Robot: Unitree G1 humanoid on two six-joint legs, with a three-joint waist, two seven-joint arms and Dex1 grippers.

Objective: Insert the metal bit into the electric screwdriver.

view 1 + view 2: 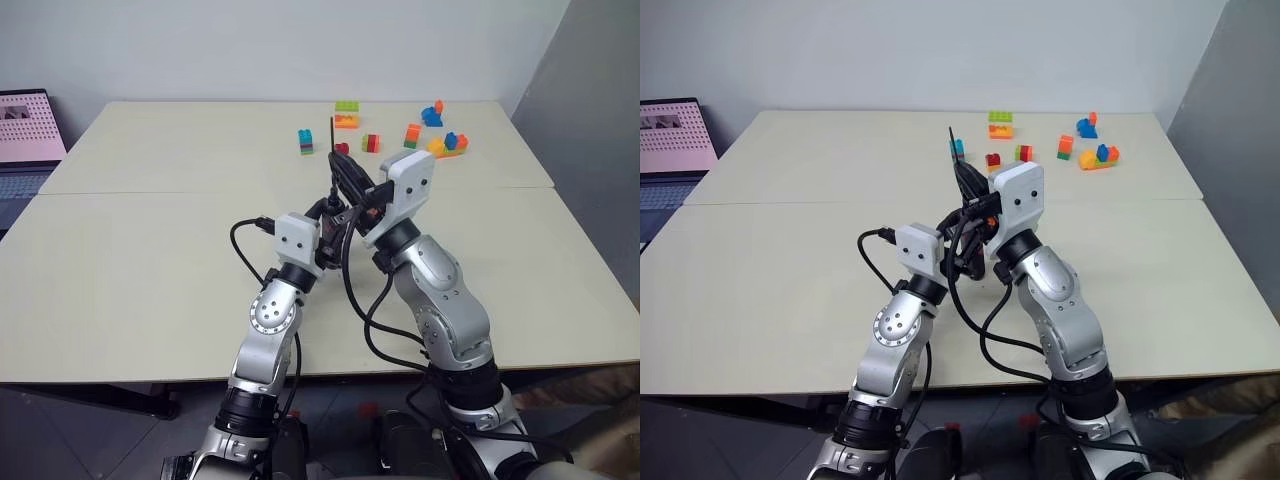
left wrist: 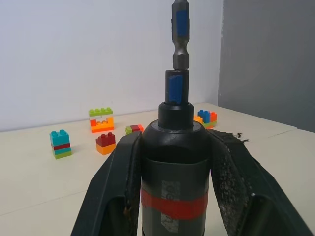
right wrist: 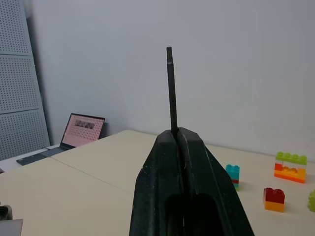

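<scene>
You've got both pieces in hand above the cream table point(image 1: 150, 270). Your left gripper point(image 2: 172, 162) is clamped on the electric screwdriver point(image 2: 173, 172): the two black fingers point(image 2: 115, 187) press its barrel from either side, just at and above the red band, and the narrow nose stands clear beyond the fingertips, with a hex-shank piece marked in blue in line just above its collar. I can't tell whether that piece is fully seated. The screwdriver looks stiff and smooth-sided, so it could twist in the pads if pushed off-axis; a mid-barrel hold like this one looks right.

Your right gripper point(image 3: 177, 135) is pinched tight on the metal bit point(image 3: 171, 88). The thin dark rod rises straight out from between the closed fingertips, most of its length free beyond them. It reads as light, rigid and slick; held only partway along, the long free part could lever sideways under any side load, so you'd want a purely axial push.

From the head camera the two grippers cross close together, rod tip pointing up towards the coloured toy bricks point(image 1: 346, 114) at the table's far side.
</scene>
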